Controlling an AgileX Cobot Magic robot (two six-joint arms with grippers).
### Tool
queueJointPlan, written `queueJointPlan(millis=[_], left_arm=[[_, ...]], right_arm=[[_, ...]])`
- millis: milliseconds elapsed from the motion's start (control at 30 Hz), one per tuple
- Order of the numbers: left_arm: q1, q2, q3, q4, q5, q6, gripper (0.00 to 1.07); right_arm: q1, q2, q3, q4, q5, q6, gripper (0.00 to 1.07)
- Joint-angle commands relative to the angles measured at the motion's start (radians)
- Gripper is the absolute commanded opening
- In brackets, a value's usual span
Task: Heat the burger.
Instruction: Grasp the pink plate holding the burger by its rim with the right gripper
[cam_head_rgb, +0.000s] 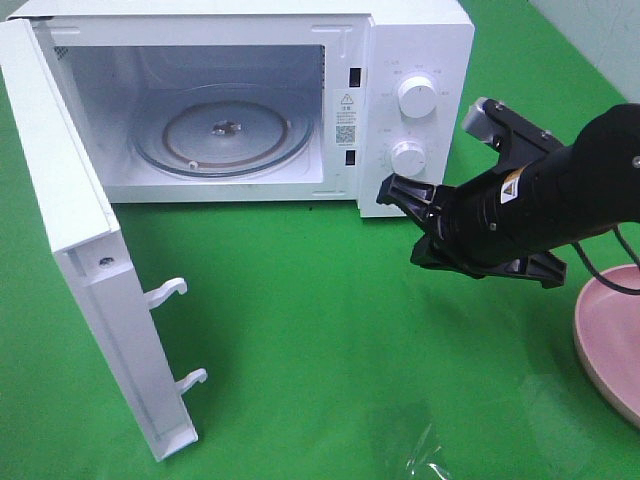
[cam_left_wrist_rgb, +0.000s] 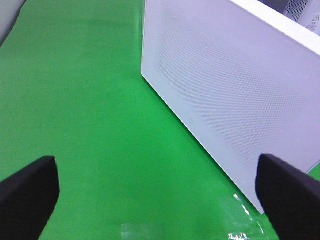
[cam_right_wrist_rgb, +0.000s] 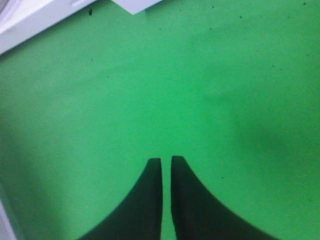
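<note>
**Burger out of sight; microwave stands open and unloaded**

The burger appears in no view, so its direction from either pincer, and which arm is nearer to it, cannot be told.

Nearest the viewer, to the front and right of the microwave (cam_head_rgb: 415, 40), the curved edge of a pink plate (cam_head_rgb: 610, 340) shows on the green worktop (cam_head_rgb: 320, 330). The part in view is bare and the rest is cut off.

Just in front of the microwave's two knobs (cam_head_rgb: 417, 95), the right pincer (cam_right_wrist_rgb: 166, 161) hangs above bare worktop. It is clenched almost fully, with only a thin slit between its fingers, and grasps nothing.

The door (cam_head_rgb: 70, 230) swings out wide from the microwave's left side. The left pincer (cam_left_wrist_rgb: 160, 197) is released, jaws wide apart and empty, and faces the door's outer panel.

Farthest back, the glass turntable (cam_head_rgb: 225, 130) inside the cavity carries nothing. The opening looks clear, though the right arm lies across the path from the plate side.
</note>
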Motion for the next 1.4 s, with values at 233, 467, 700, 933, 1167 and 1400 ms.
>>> queueJointPlan(millis=[233, 467, 700, 933, 1167, 1400], left_arm=[[-0.004, -0.022, 0.003, -0.006, -0.006, 0.000, 1.00], [-0.004, -0.022, 0.003, -0.006, -0.006, 0.000, 1.00], [-0.004, -0.022, 0.003, -0.006, -0.006, 0.000, 1.00], [-0.004, -0.022, 0.003, -0.006, -0.006, 0.000, 1.00], [-0.004, -0.022, 0.003, -0.006, -0.006, 0.000, 1.00], [-0.004, -0.022, 0.003, -0.006, -0.006, 0.000, 1.00]], right_arm=[[0.001, -0.107, -0.001, -0.217, 0.266, -0.037, 0.09], [0.001, -0.170, -0.001, -0.288, 0.445, -0.097, 0.11], [0.001, -0.213, -0.001, -0.287, 0.585, -0.199, 0.18], [0.001, -0.274, -0.001, -0.292, 0.666, -0.281, 0.47], [-0.001, -0.335, -0.001, -0.340, 0.730, -0.294, 0.80], [-0.001, -0.338, -0.001, -0.360, 0.781, -0.294, 0.85]])
